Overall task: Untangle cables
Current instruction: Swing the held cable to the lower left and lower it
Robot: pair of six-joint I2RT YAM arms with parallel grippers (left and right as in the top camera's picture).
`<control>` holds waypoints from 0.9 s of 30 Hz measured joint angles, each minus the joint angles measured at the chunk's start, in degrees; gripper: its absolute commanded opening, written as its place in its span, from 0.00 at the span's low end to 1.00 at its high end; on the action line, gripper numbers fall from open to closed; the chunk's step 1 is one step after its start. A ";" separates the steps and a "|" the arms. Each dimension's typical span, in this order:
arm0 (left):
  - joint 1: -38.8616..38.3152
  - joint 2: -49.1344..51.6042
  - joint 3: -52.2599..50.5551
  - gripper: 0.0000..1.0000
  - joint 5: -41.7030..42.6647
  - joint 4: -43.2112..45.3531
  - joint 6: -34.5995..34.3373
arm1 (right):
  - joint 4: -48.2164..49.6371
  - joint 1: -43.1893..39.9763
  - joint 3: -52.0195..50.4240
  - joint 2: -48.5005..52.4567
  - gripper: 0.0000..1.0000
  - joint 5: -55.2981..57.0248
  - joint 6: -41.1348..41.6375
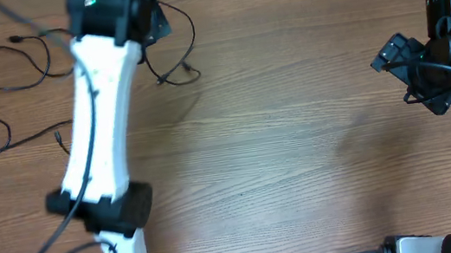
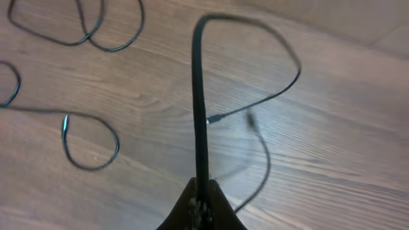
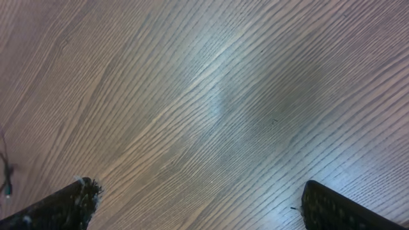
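Cable first, nearest the lens: thin, black, clamped between the left jaws, pressed tight together on it at the bottom of the left wrist view. Up from the grip in a straight line, over in a bend, then down in a slack arc to a small plug end. Just beside that plug, a second, blurred plug end on a cord curling back toward the grip; cannot tell whether part of the same cable. From overhead, that held cable out to the right of the left arm, near the far edge of the worktop, apart from the rest. Beyond and to the left, other cables lying loose on the wood: one loop closing near its own plug, further loops crossing each other farther off. Over on the right side, right jaws spread wide, gripping nothing, poised over bare wood well away from every cord.

Judged roughly a third of the way: one cable seemingly drawn clear and in hand, not yet laid down; remaining cords to be checked for crossings, parted and spread out singly. Hard to say from these views whether those far loops belong to one cord or two.

Worktop of pale brown wood-grain, matt with a soft sheen, bare across the middle and right. Nothing of the room in view past the worktop's edges
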 measured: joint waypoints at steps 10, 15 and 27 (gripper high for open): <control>0.00 -17.59 0.13 0.04 2.71 -5.27 -1.92 | 0.00 0.00 0.00 0.00 1.00 0.02 0.00; 0.00 -21.20 0.13 0.04 4.09 -5.29 -1.79 | 0.00 0.00 0.00 0.00 1.00 0.00 0.00; 4.22 -28.83 0.13 0.04 4.94 -5.31 -2.49 | -0.02 0.00 0.00 0.00 1.00 -0.02 0.02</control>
